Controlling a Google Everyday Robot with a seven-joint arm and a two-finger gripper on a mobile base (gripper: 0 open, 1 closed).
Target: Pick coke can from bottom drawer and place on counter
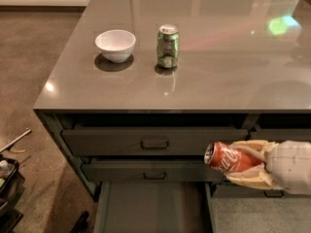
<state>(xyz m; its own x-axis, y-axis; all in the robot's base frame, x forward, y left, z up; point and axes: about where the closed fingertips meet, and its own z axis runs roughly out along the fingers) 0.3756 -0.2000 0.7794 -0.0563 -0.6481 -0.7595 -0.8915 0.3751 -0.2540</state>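
Below counter (233, 81): gripper (241, 163) w/ coke can (227, 158)

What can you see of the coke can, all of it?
The coke can is red metal with white script and a silver end facing left. It is tipped on its side, clamped in the pale gripper that reaches in from the right. It hangs in front of the drawer fronts, lower than the counter. Nothing else seems to touch it.
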